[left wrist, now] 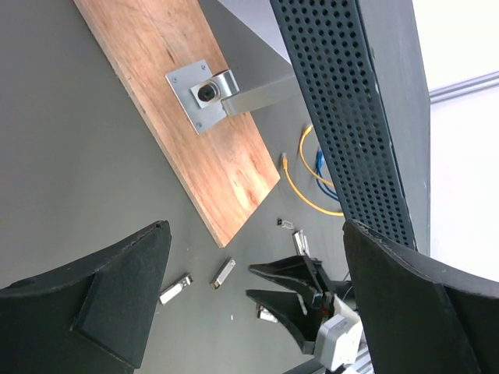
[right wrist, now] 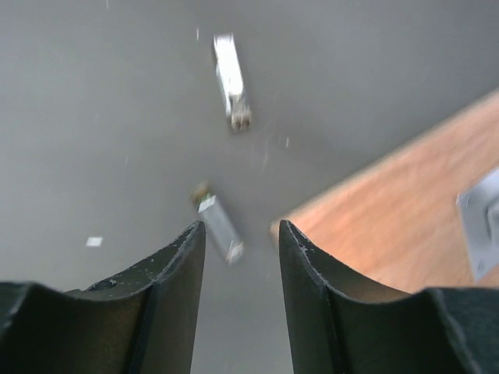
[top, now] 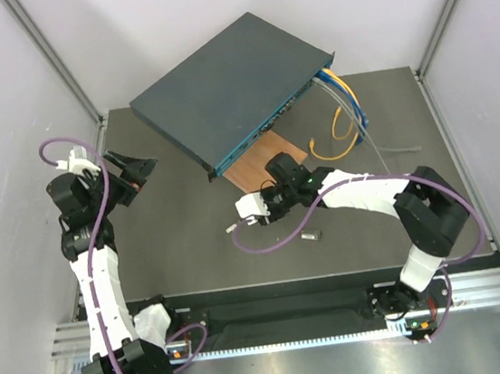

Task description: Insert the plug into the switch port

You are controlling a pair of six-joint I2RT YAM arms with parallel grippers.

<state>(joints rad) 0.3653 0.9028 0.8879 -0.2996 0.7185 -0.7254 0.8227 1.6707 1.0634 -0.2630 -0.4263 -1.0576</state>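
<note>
Right gripper [right wrist: 238,231] narrow, gap showing; small silver metal plug [right wrist: 221,227] lies on the table beyond its tips, just off thin brown wooden square [right wrist: 405,195]; view blurred. Left gripper [left wrist: 256,224] wide, empty. Dark blue-grey switch box [top: 228,85] over square's far edge.

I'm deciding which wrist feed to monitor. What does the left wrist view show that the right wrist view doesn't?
Left wrist only: the switch with its perforated side, and the yellow cable and blue cable beyond it. Right wrist only: no new object, just a close look through the right gripper at a plug on the table. Both: the wooden board, its metal bracket, loose plugs.
</note>
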